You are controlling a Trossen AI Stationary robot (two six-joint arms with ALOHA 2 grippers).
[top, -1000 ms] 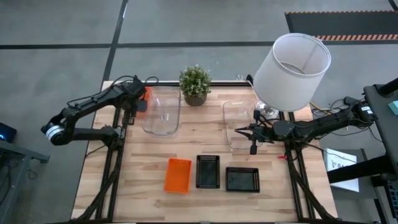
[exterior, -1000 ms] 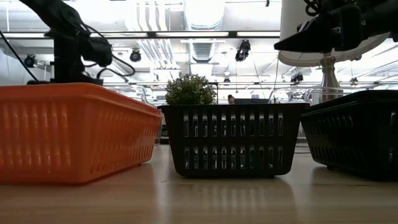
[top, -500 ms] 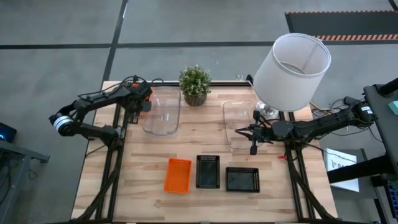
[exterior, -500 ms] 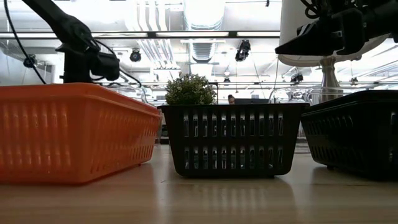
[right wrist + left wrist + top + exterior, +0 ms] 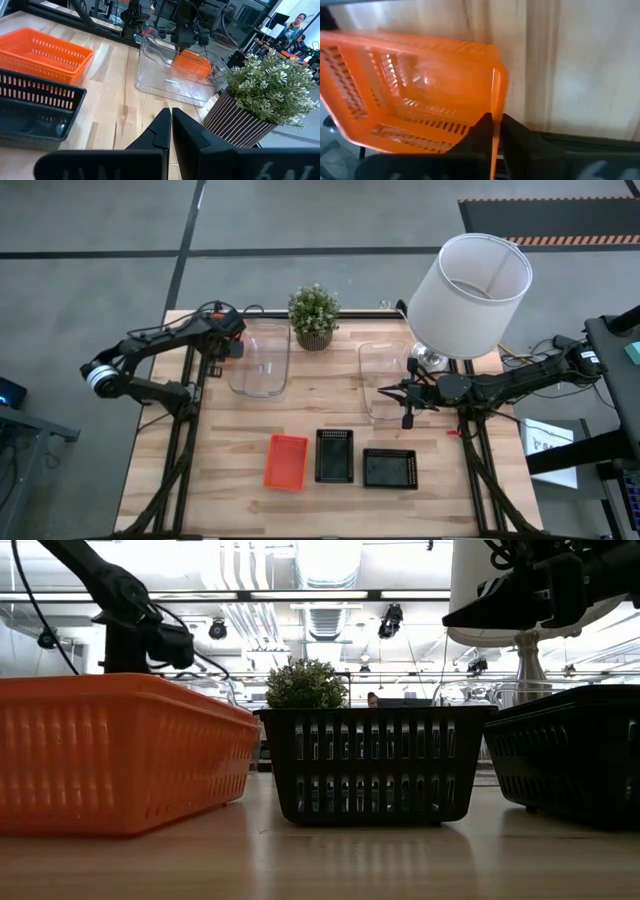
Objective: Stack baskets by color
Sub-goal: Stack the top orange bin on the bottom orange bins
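Up at 10 o'clock on the worktop (image 5: pixel 330 415), left end effector (image 5: pixel 496 131) pinching the rim of an orange basket (image 5: pixel 415 90), right beside a clear basket (image 5: pixel 262 358). Over at 3 o'clock, right end effector (image 5: pixel 385 392) pressed together above another clear basket (image 5: pixel 382 365). Down at 6: second orange basket (image 5: pixel 286 461), two black baskets (image 5: pixel 334 455) (image 5: pixel 390 468).

2 matte-black jointed arms, each strung with loose black cables. The left arm (image 5: pixel 150 345) carries a silver-and-blue ring at 1 joint. The right arm (image 5: pixel 510 383) ends in a slim, tapered black claw (image 5: pixel 405 395).
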